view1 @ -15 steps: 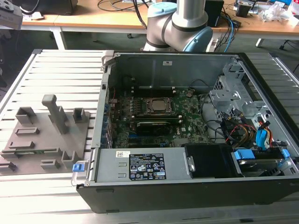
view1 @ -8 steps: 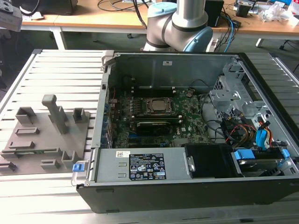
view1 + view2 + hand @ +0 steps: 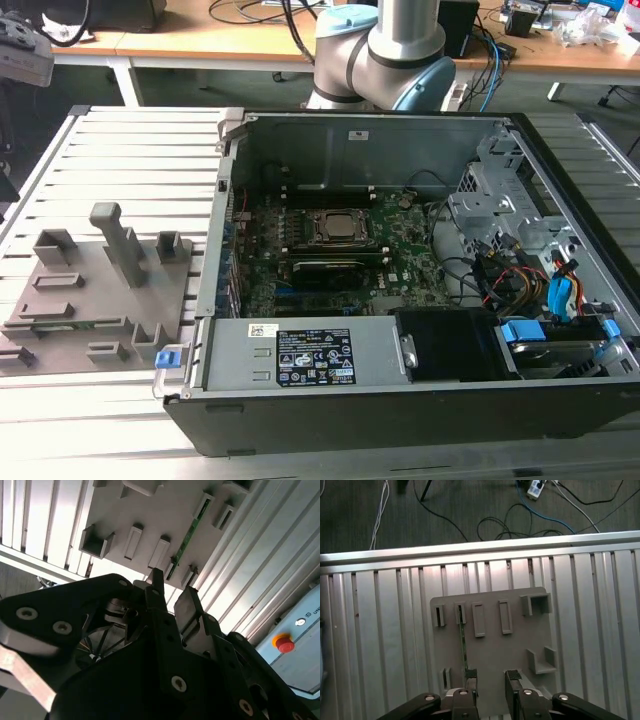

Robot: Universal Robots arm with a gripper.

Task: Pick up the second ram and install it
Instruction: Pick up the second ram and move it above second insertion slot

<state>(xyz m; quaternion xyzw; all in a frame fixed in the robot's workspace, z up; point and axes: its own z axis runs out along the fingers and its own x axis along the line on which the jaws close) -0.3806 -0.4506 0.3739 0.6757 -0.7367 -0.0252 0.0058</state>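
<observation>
Exterior view: grey fixture sat on the surface beside the case. Second wrist view: second ram stood edge-up in the fixture. First wrist view: your gripper hung open, empty, above it. Light, stiff, fragile; I'd pinch flat faces mid-length.

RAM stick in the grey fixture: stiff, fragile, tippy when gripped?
Probably stiff and light: the second ram is a thin flat board. Standing on edge in slots of the grey fixture, it likely won't tip until lifted out. Its narrowness gives the open gripper little to pinch, so it may twist if caught off-centre.
</observation>
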